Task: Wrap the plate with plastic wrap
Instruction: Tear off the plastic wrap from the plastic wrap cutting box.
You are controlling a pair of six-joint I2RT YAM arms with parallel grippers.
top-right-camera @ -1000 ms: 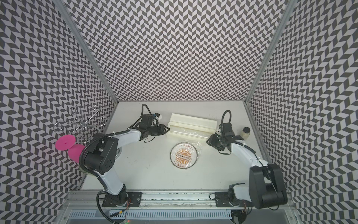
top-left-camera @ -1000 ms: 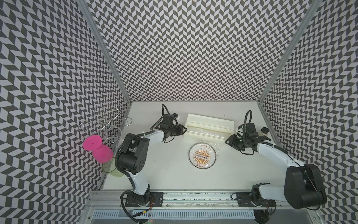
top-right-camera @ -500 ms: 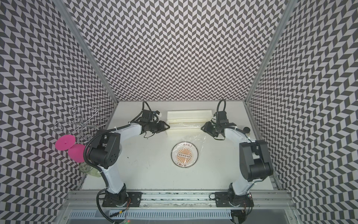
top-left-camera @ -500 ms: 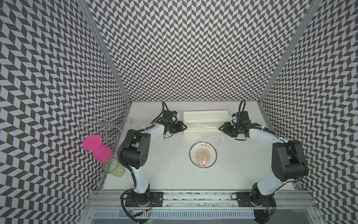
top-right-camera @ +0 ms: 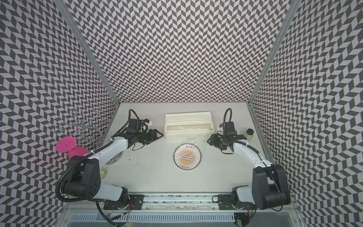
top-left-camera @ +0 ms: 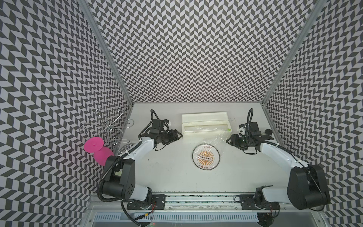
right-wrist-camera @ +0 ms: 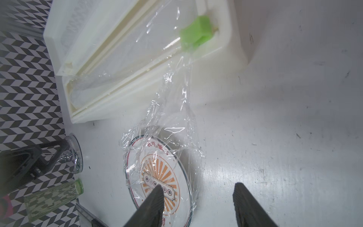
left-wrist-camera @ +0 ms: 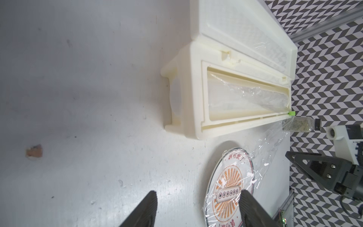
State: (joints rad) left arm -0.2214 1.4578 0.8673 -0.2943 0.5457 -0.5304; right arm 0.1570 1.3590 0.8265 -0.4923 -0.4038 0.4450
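Clear crinkly plastic wrap (right-wrist-camera: 176, 110) drapes from the long cream box (top-left-camera: 205, 127) at its green-tab end over the round white sunburst plate (top-left-camera: 205, 156) — right gripper (top-left-camera: 228, 140) apparently nearer; it and left gripper (top-left-camera: 177, 135) both gape empty.

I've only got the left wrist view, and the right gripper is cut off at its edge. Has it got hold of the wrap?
Observer: No. In the right wrist view the right gripper is open with nothing between its fingers. It hangs to the right of the plate, and the wrap is not in its grip.
Operator: Okay. Is there anything near my left arm that I can't see?
Observer: Yes. In a top view a silvery disc lies partly under the left arm.
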